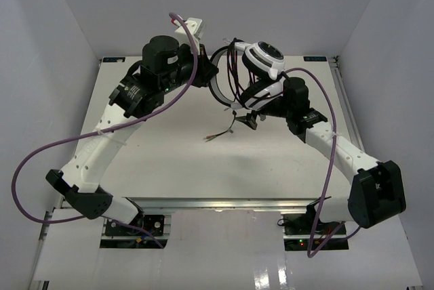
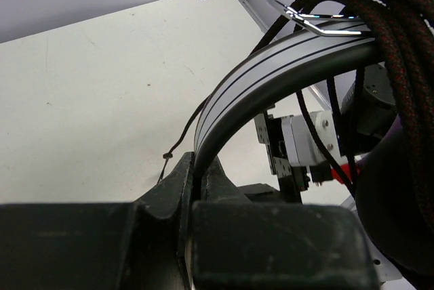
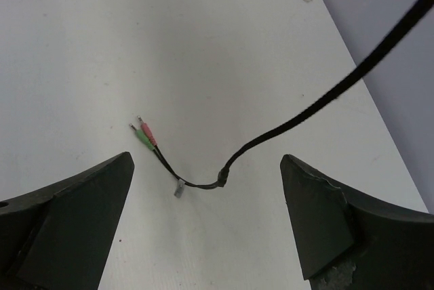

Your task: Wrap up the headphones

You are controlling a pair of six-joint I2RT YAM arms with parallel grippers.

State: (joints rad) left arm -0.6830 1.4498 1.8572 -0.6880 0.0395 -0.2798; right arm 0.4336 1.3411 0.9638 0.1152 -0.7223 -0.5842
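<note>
The left gripper (image 2: pixel 195 168) pinches the headband (image 2: pixel 271 66) of the headphones (image 1: pixel 268 56) near the far edge of the table (image 1: pixel 169 161). The right gripper (image 3: pixel 207 168), spread wide over the loose cable (image 3: pixel 305 110), should close just behind the plugs (image 3: pixel 144 134).

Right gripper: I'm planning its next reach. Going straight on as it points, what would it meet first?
Probably the headphones' cable lying on the table, near its plugs; depth is unclear.

One headphones (image 1: pixel 266 57), two plugs (image 3: pixel 145 135), two arms (image 1: pixel 102 144), two purple cables (image 1: pixel 14 192).
</note>
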